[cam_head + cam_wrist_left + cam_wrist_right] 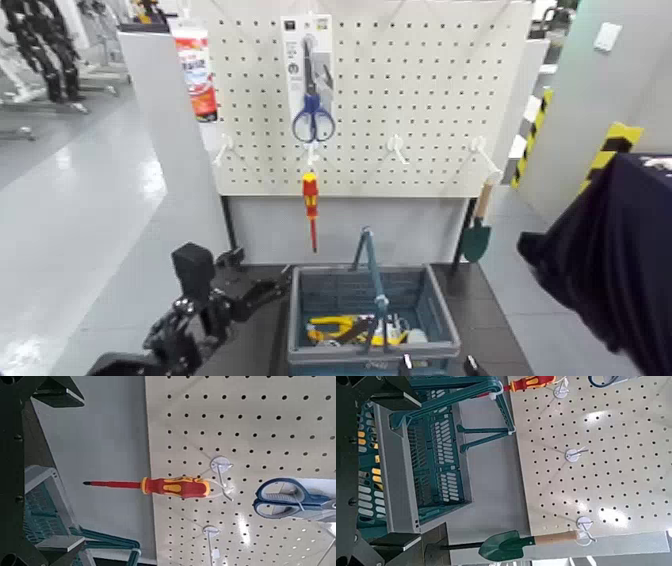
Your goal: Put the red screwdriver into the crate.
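The red screwdriver (311, 204) hangs tip down from a hook on the pegboard, just below the blue scissors; in the left wrist view the screwdriver (162, 486) is in full view. Below and to its right stands the grey-blue crate (440, 318) with its hoop handle up. My left gripper (264, 290) hovers left of the crate, about level with the screwdriver's tip, open and empty, with dark fingers (59, 390) framing the left wrist view. My right gripper (436, 366) sits at the crate's front rim, open, its fingertips barely showing. The crate (429, 495) fills the left half of the right wrist view.
Blue-handled scissors (312, 112) in a package and a green trowel (477, 238) hang on the pegboard (420, 100). Yellow and white items (345, 329) lie in the crate. A dark cloth hangs at the right. A white column (175, 150) stands left of the board.
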Controlling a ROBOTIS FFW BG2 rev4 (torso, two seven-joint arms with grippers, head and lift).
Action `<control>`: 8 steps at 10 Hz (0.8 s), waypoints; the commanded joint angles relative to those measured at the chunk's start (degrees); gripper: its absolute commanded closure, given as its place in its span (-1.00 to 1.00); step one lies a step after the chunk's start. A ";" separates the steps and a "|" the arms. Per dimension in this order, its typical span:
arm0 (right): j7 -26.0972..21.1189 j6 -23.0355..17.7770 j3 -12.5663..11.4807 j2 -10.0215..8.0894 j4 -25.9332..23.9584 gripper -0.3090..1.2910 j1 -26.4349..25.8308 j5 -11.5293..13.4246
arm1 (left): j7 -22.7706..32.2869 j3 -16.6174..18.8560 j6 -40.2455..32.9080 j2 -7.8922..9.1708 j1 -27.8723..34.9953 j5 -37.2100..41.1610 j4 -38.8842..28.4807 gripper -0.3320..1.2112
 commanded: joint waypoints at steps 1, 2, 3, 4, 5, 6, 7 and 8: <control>0.00 0.00 0.16 -0.02 0.01 -0.44 -0.02 -0.11 | -1.94 -1.13 0.71 0.57 -4.29 -0.16 3.31 -0.45; 0.09 0.00 0.16 -0.02 0.10 -0.44 -0.11 -0.11 | -3.00 -1.39 0.79 0.75 -5.79 -0.16 4.63 -0.44; 0.09 0.00 0.24 -0.02 0.10 -0.44 -0.11 -0.11 | -3.70 -1.57 0.71 0.92 -7.28 -0.16 5.86 -0.45; 0.09 0.00 0.33 -0.02 0.10 -0.44 -0.11 -0.20 | -4.67 -1.92 0.62 1.01 -9.04 -0.16 7.45 -0.45; 0.09 0.00 0.42 -0.02 0.10 -0.44 -0.20 -0.28 | -5.46 -2.71 0.18 1.27 -10.80 0.02 8.85 -0.45; 0.09 0.00 0.42 -0.02 0.19 -0.44 -0.28 -0.28 | -5.98 -3.59 -0.52 1.36 -12.64 0.37 10.79 -0.45; 0.09 0.00 0.51 -0.02 0.19 -0.44 -0.28 -0.28 | -5.98 -4.56 -1.67 1.36 -14.31 0.63 12.98 -0.45; 0.09 0.00 0.51 -0.02 0.19 -0.44 -0.28 -0.37 | -6.78 -5.00 -2.19 1.27 -15.98 0.72 14.74 -0.45</control>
